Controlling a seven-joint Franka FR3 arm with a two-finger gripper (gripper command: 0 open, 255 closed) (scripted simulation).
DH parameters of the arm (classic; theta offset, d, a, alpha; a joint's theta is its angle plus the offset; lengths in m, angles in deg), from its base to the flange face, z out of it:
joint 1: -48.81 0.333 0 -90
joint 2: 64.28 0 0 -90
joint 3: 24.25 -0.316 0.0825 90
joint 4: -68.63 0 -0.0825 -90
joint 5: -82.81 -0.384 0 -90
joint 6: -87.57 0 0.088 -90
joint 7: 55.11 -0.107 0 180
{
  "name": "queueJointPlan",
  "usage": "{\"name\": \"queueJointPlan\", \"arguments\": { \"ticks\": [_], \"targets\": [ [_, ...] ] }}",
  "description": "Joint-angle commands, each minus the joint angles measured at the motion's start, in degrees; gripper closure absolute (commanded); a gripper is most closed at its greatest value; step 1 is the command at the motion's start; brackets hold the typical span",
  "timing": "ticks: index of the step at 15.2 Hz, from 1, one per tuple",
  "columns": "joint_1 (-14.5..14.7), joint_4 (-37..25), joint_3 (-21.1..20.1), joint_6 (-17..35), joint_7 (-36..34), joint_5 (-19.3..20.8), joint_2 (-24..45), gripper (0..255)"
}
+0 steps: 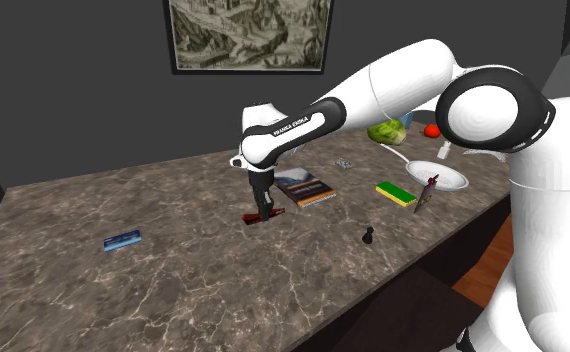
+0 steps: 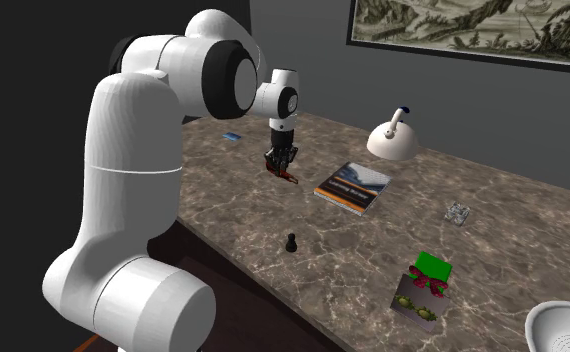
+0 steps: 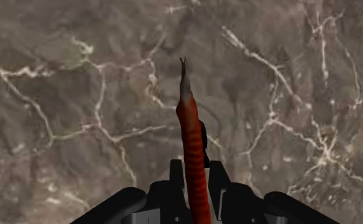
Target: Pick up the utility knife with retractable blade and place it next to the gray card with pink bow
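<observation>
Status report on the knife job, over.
Gripper shut on red utility knife. Card far along the table, green sponge beside it. Book and black pawn near the path.

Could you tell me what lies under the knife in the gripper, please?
Bare marbled counter lies beneath the knife, with nothing else under it. The gripper clasps the knife's middle, so that part and the counter directly below the fingers are covered.

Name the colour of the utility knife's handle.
Red and ribbed, tapering to a grey blade tip; the wrist view shows the utility knife best.
</observation>
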Motion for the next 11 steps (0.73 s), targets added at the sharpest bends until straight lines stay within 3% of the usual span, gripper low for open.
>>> {"name": "queueJointPlan", "arguments": {
  "ticks": [1, 11],
  "targets": [
    [0.0, 0.0, 0.0, 0.0, 0.0, 0.0, 0.0, 255],
    [0.0, -1.6, 0.0, -3.8, 0.0, 0.0, -2.2, 255]
  ]
}}
